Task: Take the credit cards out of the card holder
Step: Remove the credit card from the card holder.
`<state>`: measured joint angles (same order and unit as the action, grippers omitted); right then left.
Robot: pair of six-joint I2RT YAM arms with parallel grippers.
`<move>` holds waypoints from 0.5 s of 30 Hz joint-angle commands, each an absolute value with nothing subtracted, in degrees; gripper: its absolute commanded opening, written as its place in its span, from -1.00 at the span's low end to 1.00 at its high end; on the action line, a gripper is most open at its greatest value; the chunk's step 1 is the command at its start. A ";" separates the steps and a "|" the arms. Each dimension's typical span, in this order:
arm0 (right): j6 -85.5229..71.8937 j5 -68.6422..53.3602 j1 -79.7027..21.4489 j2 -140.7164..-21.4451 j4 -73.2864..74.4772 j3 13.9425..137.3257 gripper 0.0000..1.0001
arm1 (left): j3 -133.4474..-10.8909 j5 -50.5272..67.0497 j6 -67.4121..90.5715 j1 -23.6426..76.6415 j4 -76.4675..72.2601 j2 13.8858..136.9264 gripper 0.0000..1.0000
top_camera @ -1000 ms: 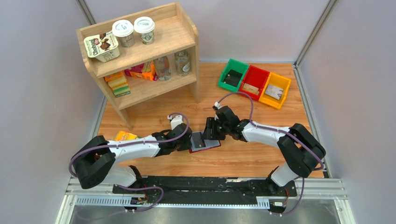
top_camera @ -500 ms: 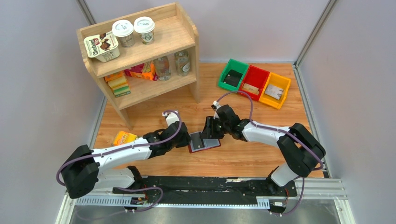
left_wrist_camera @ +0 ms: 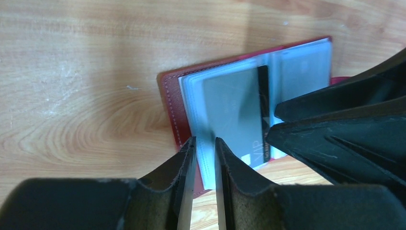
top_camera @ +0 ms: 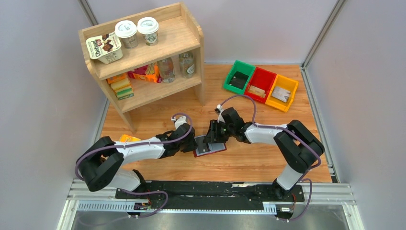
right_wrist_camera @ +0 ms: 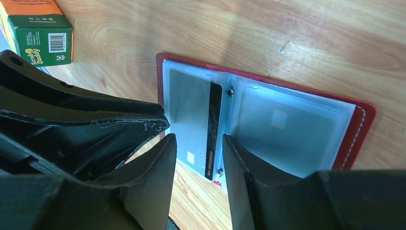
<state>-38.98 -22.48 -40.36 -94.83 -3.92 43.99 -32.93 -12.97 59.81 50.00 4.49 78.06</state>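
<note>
The maroon card holder (top_camera: 218, 149) lies open on the table between my two grippers. A grey credit card (right_wrist_camera: 194, 120) with a black stripe and "VIP" print sticks partly out of one clear sleeve. Another greyish card (right_wrist_camera: 282, 132) sits inside the other sleeve. My right gripper (right_wrist_camera: 198, 141) hovers open over the protruding card's end, a finger on each side. My left gripper (left_wrist_camera: 205, 143) stands at the holder's (left_wrist_camera: 171, 100) outer edge, its jaws narrowly apart with the clear sleeve's edge showing between them. The two grippers nearly touch over the holder.
A wooden shelf (top_camera: 143, 57) with cups, bottles and boxes stands at the back left. Green (top_camera: 238, 76), red (top_camera: 260, 85) and yellow (top_camera: 282, 92) bins sit at the back right, each holding something flat. An orange-and-green sponge box (right_wrist_camera: 38, 28) lies by the left arm.
Both grippers have closed in a little over the open holder, and their jaws have narrowed. The left arm swung out and came back. The holder has not moved.
</note>
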 commanded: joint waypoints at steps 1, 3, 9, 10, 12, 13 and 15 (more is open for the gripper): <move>-39.90 -25.31 -40.17 -96.50 -8.61 43.77 -0.11 | -31.73 -11.60 62.05 49.92 2.99 80.15 -0.43; -40.08 -25.58 -40.17 -96.77 -9.05 43.59 -0.12 | -31.20 -11.60 62.49 49.92 2.99 80.50 -0.45; -40.34 -26.63 -39.99 -97.21 -11.07 43.07 -0.24 | -31.03 -11.69 62.49 49.92 3.51 81.91 -0.49; -40.52 -27.07 -39.90 -97.21 -11.68 42.89 -0.30 | -31.03 -11.69 62.40 49.92 3.69 82.09 -0.49; -40.95 -28.30 -39.55 -97.12 -13.61 42.19 -0.45 | -31.11 -11.69 62.40 49.92 3.87 82.53 -0.51; -41.22 -28.82 -39.46 -96.86 -14.49 41.75 -0.51 | -31.11 -11.78 62.40 49.83 4.13 82.96 -0.53; -41.57 -30.05 -38.68 -96.59 -16.25 40.79 -0.63 | -31.11 -11.95 62.49 49.92 4.30 83.14 -0.60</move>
<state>-40.03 -25.67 -39.42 -96.51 -9.37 42.26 -32.18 -12.10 61.98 49.84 2.33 80.58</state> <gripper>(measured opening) 0.245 0.232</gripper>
